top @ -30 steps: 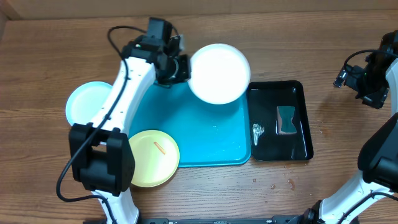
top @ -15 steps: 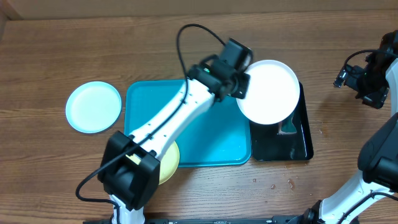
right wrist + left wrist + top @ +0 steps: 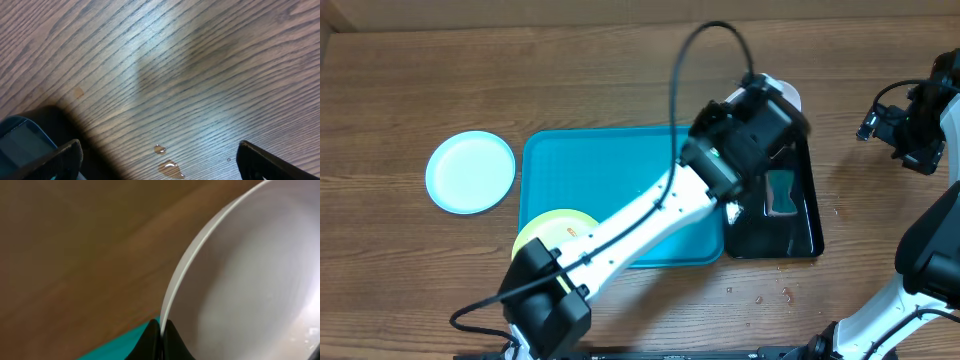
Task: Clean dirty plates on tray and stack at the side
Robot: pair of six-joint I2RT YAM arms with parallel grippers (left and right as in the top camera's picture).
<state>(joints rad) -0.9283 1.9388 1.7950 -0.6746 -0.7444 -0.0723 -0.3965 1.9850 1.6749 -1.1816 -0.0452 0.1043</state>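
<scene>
Plate (image 3: 250, 280), white, sits pinched by its rim in the left end effector (image 3: 161, 337), over the black tray (image 3: 808, 235) right of centre; right end effector (image 3: 160, 160) gapes, empty.

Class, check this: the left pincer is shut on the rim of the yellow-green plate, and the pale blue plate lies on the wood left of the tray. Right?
No: the left wrist view shows the left pincer shut on the rim of the white plate, not the yellow-green plate. The pale blue plate does lie left of the tray.
</scene>
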